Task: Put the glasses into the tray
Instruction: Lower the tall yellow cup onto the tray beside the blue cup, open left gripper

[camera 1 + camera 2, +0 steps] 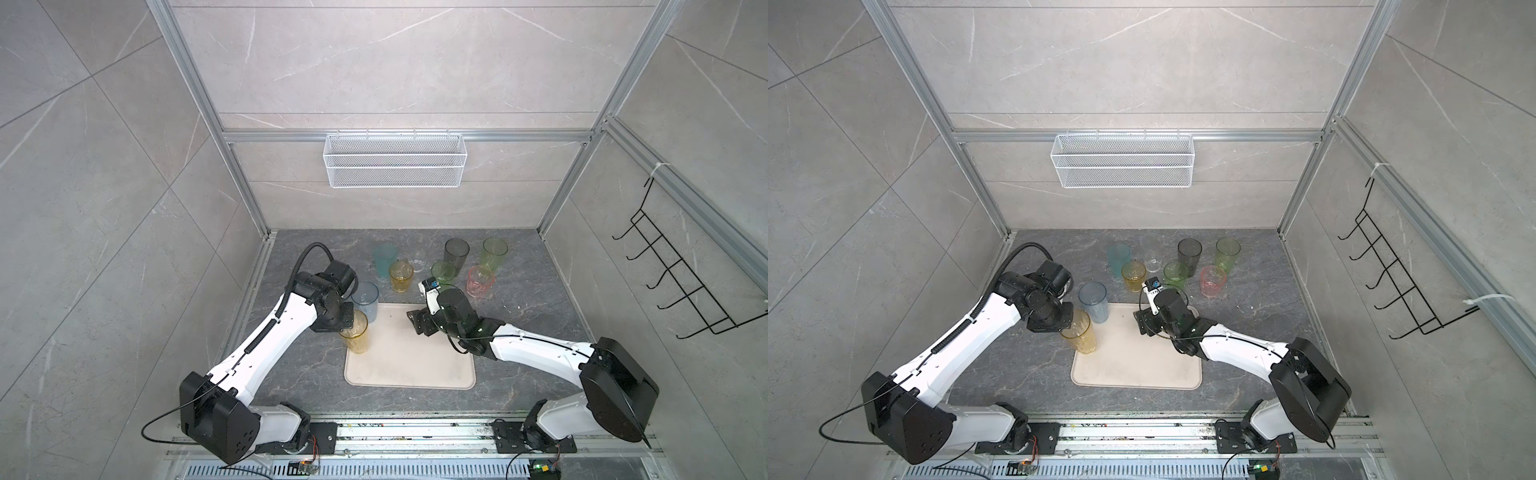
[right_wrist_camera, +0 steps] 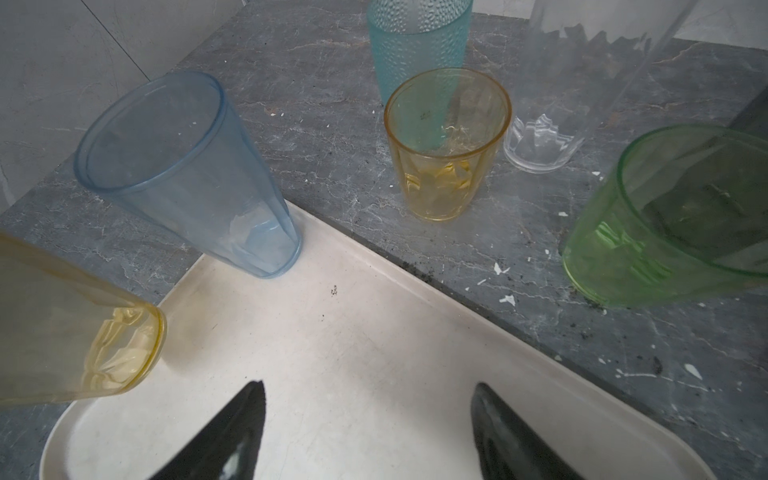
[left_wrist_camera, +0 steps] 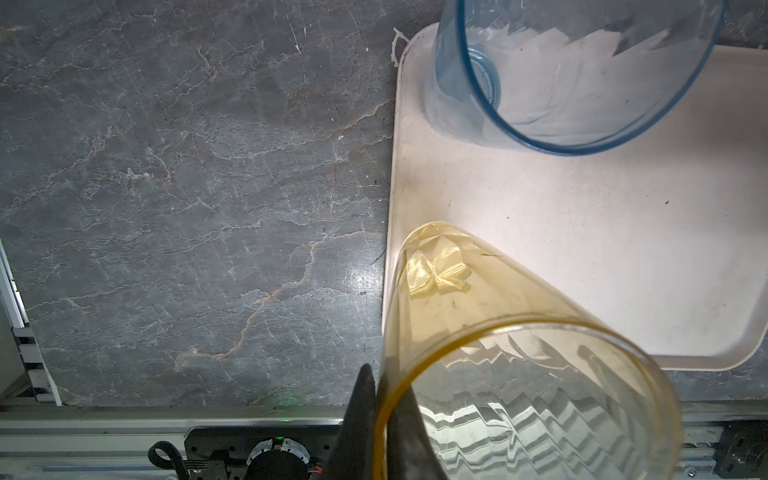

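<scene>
A dark grey marble tabletop [image 1: 536, 286] is carrying a cream tray [image 1: 409, 365] toward its front, while seven tinted and clear tumblers [image 1: 441, 268] are standing clustered behind it.

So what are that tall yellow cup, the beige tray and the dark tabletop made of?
The tall amber tumbler looks like thin tinted plastic, possibly glass: translucent, glossy, slightly scuffed, faceted base. The tray seems matte cream plastic: dull, no glare, rounded moulded rim. The countertop looks like dark grey stone or a stone-look slab: pale veins, faint sheen.
</scene>
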Robot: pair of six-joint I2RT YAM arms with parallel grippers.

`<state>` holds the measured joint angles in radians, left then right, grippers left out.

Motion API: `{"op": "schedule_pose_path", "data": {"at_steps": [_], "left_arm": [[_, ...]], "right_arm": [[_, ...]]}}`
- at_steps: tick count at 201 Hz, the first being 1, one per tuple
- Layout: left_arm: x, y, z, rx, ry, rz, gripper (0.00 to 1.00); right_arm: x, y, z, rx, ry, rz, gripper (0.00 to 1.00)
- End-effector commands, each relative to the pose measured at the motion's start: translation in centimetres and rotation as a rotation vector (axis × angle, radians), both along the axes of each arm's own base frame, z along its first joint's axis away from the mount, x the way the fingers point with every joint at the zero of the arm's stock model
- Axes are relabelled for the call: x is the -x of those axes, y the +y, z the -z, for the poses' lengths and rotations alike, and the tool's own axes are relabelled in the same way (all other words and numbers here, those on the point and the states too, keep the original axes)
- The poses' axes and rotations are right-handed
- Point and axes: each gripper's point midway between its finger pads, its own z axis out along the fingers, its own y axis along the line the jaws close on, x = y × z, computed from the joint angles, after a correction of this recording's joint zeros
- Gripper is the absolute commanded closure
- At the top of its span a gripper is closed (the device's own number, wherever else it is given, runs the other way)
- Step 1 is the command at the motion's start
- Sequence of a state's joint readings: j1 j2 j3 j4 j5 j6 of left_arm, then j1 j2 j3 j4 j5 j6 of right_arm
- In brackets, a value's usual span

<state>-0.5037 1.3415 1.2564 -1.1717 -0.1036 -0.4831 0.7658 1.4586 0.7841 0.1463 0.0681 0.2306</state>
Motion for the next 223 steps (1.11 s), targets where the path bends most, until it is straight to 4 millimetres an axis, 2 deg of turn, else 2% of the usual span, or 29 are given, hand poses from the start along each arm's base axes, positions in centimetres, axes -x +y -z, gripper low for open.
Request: {"op": "schedule_pose_path", "data": {"at_steps": [1, 119, 223], "left_arm": [[-1.1, -0.6, -1.2, 0.013, -0.047, -0.011, 1.00], [-2.3, -2.3, 0.3, 0.005, -0.030, 0.011, 1.00], [-2.7, -2.6, 1.8, -0.037, 0.005, 0.006, 1.00]], "right_arm": [[-0.4, 0.4, -1.1, 0.005, -0.028, -0.001, 0.21], [-0.5, 0.4, -1.1, 0.011, -0.024, 0.003, 0.21], [-0.6, 0.3, -0.9, 0.022, -0.016, 0.008, 0.21]]}}
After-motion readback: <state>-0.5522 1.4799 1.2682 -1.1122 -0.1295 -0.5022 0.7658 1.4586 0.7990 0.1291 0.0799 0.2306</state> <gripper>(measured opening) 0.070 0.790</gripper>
